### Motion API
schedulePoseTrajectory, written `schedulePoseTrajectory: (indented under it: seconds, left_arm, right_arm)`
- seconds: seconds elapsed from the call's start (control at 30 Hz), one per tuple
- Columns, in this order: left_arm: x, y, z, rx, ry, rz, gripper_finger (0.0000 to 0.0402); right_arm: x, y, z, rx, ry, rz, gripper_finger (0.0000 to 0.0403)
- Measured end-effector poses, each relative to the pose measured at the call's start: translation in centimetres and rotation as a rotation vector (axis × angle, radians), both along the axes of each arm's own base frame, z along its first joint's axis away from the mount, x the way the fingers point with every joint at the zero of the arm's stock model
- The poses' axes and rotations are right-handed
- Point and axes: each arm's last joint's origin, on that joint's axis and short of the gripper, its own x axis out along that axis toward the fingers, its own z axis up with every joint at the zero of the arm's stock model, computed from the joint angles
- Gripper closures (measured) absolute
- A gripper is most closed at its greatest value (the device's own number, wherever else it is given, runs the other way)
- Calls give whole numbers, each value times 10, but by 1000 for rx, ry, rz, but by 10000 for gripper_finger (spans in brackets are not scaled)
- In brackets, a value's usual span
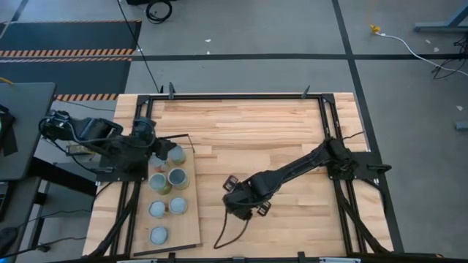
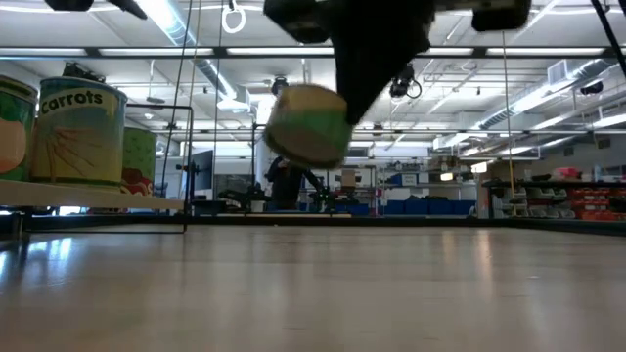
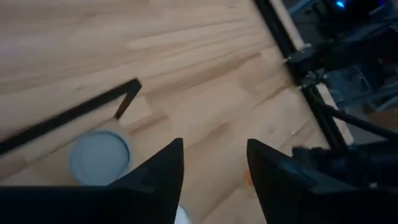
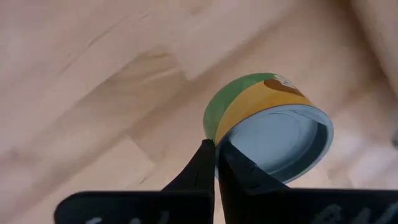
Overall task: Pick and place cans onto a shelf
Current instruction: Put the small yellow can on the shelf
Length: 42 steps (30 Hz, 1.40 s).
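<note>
Green-and-yellow can [image 4: 264, 121] is carried clear of the surface [image 1: 278, 146], pinched by its rim only in the right gripper [image 4: 215, 152]; slip or tilt-out is likely. Left gripper [image 3: 214, 163] is held spread over the shelf [image 1: 189, 226]; collision risk at placement.

Overhead down; low level across tabletop [image 2: 313, 293]; wrists close above.

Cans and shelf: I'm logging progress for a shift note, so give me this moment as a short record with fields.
cans on shelf: seven lids visible on the shelf
can in transit: green-and-yellow can, lifted clear of the table
right gripper: near the table's middle, shut on that can
left gripper: open, empty, over the shelf's far end
nearest label: Carrots can on the shelf
</note>
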Motion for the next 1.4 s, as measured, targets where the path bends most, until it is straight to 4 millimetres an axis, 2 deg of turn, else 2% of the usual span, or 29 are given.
schedulePoseTrajectory:
  seconds: [0.1,0.17,0.27,0.57,0.73,0.9,1.0,1.07,1.23,1.4]
  left_arm:
    - [8,-2,-7,-24,27,33,215]
    - [13,-4,-9,-18,37,38,214]
    - [21,-7,-11,13,51,15,216]
    - [42,-15,-11,114,28,-95,216]
    - [43,-15,-11,126,23,-98,213]
    - [45,-23,-8,206,10,-191,196]
    - [52,-31,-8,289,-1,-233,179]
    - [58,-37,-9,336,-7,-258,169]
    - [78,-50,-15,429,-3,-332,159]
    - [111,-56,-24,476,-21,-457,159]
  right_arm:
    - [1,1,-14,-8,67,143,396]
    - [3,1,-25,-33,105,176,395]
    - [8,-2,-39,-39,121,139,395]
    - [11,-12,-50,-21,179,68,389]
    - [10,-9,-51,-13,183,76,348]
    - [8,-1,-50,0,168,40,288]
    - [7,6,-41,-15,146,-53,252]
    - [5,12,-29,-23,132,-116,230]
    - [-3,29,20,36,90,-306,182]
    - [-24,40,66,98,69,-539,150]
